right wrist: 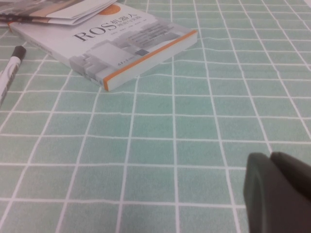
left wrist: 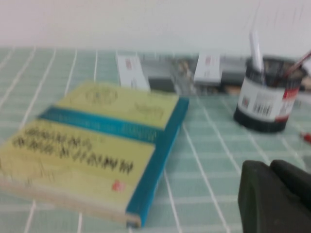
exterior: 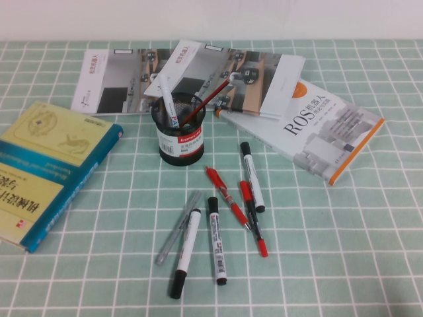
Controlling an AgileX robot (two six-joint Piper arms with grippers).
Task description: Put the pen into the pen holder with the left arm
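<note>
Can read "ROS" on the white book [exterior: 309,127] near the far right edge; pen holder [exterior: 180,140] label says "Comix".

- A yellow and teal book [exterior: 49,165] lies at the worktop's [exterior: 330,264] left side.
- A white ROS book [exterior: 317,129] with an orange edge lies at the right.
- Open magazines [exterior: 192,76] are spread at the back.
- Three white markers with black caps [exterior: 217,241] lie in front, with a slim grey pen [exterior: 178,228] just beside the leftmost one.
- Two red pens [exterior: 228,206] lie among them.
</note>
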